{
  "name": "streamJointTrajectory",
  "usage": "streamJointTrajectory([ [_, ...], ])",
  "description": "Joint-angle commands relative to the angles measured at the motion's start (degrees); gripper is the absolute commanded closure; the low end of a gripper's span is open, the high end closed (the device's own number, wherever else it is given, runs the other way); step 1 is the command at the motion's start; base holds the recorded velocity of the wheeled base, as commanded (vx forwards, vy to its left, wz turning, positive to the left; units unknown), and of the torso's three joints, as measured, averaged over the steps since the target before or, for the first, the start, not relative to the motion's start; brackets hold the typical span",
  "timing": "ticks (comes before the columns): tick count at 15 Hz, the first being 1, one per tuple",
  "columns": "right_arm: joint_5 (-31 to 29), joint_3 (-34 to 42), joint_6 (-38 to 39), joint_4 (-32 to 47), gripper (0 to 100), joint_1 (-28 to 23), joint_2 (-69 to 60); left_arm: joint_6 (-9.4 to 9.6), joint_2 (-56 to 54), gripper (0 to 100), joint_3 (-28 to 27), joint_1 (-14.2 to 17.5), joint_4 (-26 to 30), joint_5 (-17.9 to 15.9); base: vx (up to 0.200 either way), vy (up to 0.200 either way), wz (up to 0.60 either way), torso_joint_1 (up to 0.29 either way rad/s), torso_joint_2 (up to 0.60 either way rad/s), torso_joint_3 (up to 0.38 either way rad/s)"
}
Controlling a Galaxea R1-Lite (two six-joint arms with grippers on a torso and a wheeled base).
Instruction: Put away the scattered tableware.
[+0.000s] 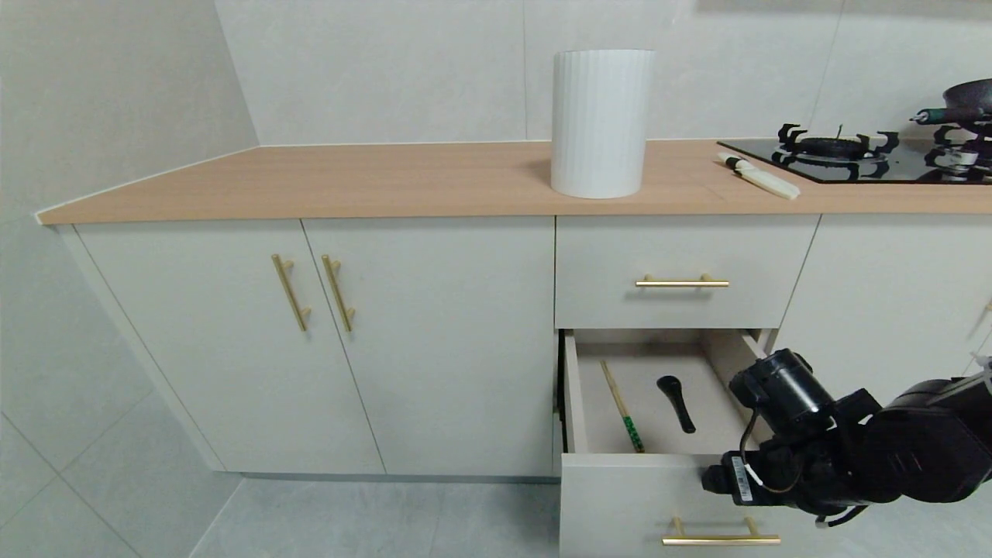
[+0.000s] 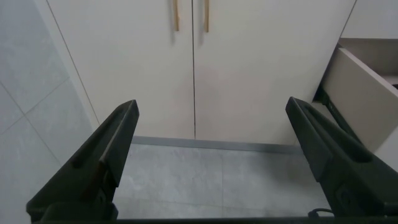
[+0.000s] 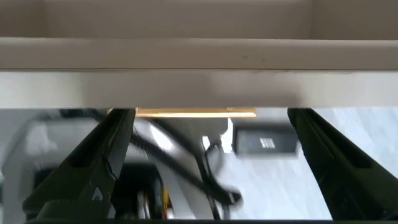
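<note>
The lower drawer [image 1: 620, 496] stands pulled out. Inside lie a pair of wooden chopsticks [image 1: 622, 407] and a black spoon [image 1: 676, 403]. A cream-coloured utensil [image 1: 757, 175] rests on the wooden counter [image 1: 349, 182] beside the stove. My right gripper [image 1: 713, 480] is at the drawer's front panel, just above its gold handle [image 1: 721, 537]. In the right wrist view the right gripper [image 3: 210, 115] is open, with the gold handle [image 3: 196, 113] between its fingertips and nothing held. My left gripper [image 2: 211, 106] is open and empty, low before the cabinet doors [image 2: 193, 68].
A tall white ribbed container [image 1: 598, 122] stands on the counter above the drawers. A gas stove [image 1: 860, 155] with a dark pan [image 1: 969, 97] fills the counter's right end. The upper drawer [image 1: 682, 271] is closed. Grey floor tiles [image 2: 205, 180] spread below the cabinets.
</note>
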Motion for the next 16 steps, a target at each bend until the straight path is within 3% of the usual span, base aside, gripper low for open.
streamJointTrajectory([
  [1,0.0,0.9,-0.1,-2.1,0,-1.0,1.3,-0.01,0.1,0,0.0,0.0,0.0,0.0,0.0,0.0,0.0,0.0,0.0,0.0],
  [9,0.1,-1.0,-5.0,-20.1,0,-4.7,8.7,-0.01,0.1,0,0.0,0.0,0.0,0.0,0.0,0.0,0.0,0.0,0.0,0.0],
  [16,-0.1,-4.7,-9.5,-44.7,0,-6.8,22.5,-0.01,0.1,0,0.0,0.0,0.0,0.0,0.0,0.0,0.0,0.0,0.0,0.0],
])
